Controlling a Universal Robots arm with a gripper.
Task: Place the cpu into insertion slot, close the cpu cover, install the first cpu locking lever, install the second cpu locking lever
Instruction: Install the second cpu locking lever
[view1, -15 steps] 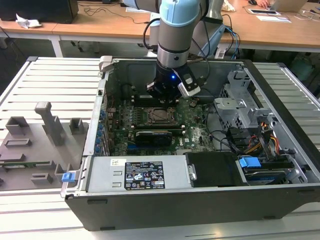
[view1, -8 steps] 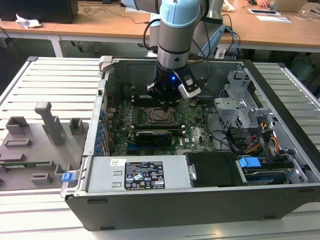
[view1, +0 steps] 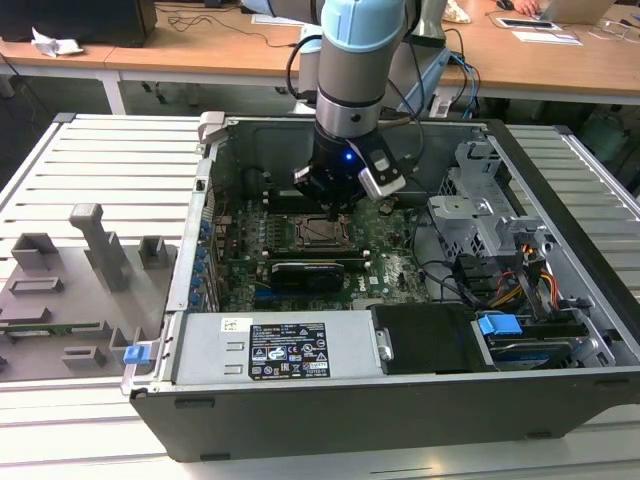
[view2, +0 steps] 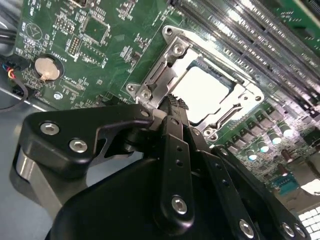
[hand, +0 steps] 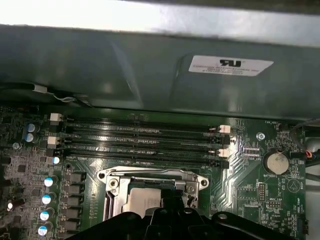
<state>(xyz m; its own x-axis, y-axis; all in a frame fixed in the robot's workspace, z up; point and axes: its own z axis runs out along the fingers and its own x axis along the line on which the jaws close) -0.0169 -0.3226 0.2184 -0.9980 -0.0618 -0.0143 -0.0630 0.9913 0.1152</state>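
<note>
The cpu (view2: 200, 92) lies flat in the insertion slot (view1: 322, 233) on the green motherboard, its pale silvery top facing up. The silver cpu cover (view2: 165, 67) lies down around it, framing the chip in its window. My gripper (view2: 175, 103) hangs just over the edge of the slot, fingers shut together with nothing seen between them. In the exterior view the gripper (view1: 333, 211) stands directly above the slot inside the open computer case. In the first wrist view the cpu (hand: 142, 200) and cover (hand: 112, 181) show just beyond the black fingers (hand: 172, 199).
Long black memory slots (hand: 145, 142) run beside the socket. A black card with a heatsink (view1: 308, 272) sits in front of it. The case walls (view1: 205, 215), a drive cage (view1: 485, 200) and cables (view1: 520, 285) surround the board. A grey fixture tray (view1: 70, 290) lies at the exterior view's left.
</note>
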